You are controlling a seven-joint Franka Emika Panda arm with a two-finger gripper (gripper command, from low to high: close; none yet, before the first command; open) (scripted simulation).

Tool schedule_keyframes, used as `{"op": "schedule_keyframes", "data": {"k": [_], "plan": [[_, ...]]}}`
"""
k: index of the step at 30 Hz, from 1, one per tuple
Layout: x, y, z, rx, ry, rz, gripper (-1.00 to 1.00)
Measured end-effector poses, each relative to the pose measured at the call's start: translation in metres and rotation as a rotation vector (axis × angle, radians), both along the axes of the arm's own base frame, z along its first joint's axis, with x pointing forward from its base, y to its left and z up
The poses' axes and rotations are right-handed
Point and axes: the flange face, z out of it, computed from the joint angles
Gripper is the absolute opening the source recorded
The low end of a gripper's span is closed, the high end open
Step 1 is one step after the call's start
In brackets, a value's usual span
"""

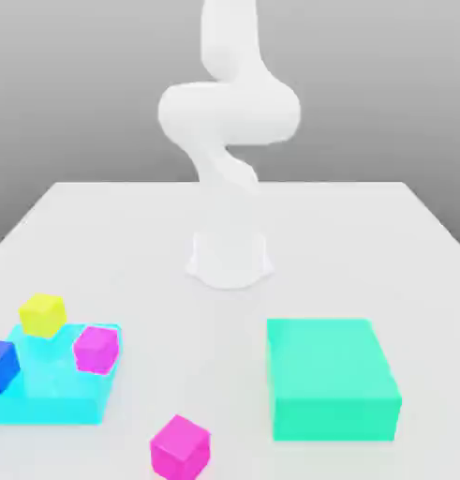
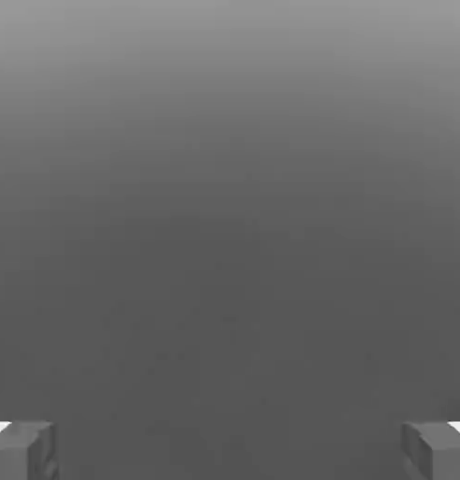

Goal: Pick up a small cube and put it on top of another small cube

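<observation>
Step in hand: we judged the task barely begun; no cube was lifted and the reach had not started.
Arm: in the exterior view the white arm (image 1: pixel 229 141) stood upright at the upper centre of the frame, on its base at the far middle of the bench (image 1: pixel 130 234), well apart from all the cubes.
Fingers: in the hand view we saw two grey fingertips (image 2: pixel 22 450) at the lower corners of the frame, spread wide apart with nothing between them; the gripper (image 2: pixel 230 452) was open and empty.
Small cube: the loose pink cube (image 1: pixel 180 447) lay on the bare bench at the lower centre of the exterior frame, alone.
Other small cube: the second pink cube (image 1: pixel 96 349) sat on the pale blue pad (image 1: pixel 46 398) at the lower left, near its right edge.
Neighbours: a yellow cube (image 1: pixel 42 315) and a dark blue cube (image 1: pixel 1 365) shared that pad; a green block (image 1: pixel 332 380) lay at the lower right.
Next move: we judged the arm needed to swing out over the loose pink cube, lower the spread fingers around it and close.
Care: we judged the later placing needed a square drop, clear of the yellow and blue cubes.
</observation>
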Motion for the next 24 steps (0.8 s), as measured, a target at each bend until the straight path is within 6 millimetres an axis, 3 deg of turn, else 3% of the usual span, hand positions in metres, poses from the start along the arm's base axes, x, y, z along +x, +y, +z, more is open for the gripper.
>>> {"op": "schedule_keyframes", "data": {"k": [6, 12, 18, 24], "plan": [[0.067, -0.013, -0.102, 0.053, 0.17, -0.107, 0.0], [0.106, -0.029, -0.212, 0.102, 0.334, -0.217, 0.0], [0.118, -0.045, -0.327, 0.147, 0.496, -0.335, 0.0], [0.102, -0.055, -0.441, 0.189, 0.657, -0.451, 0.0]]}}
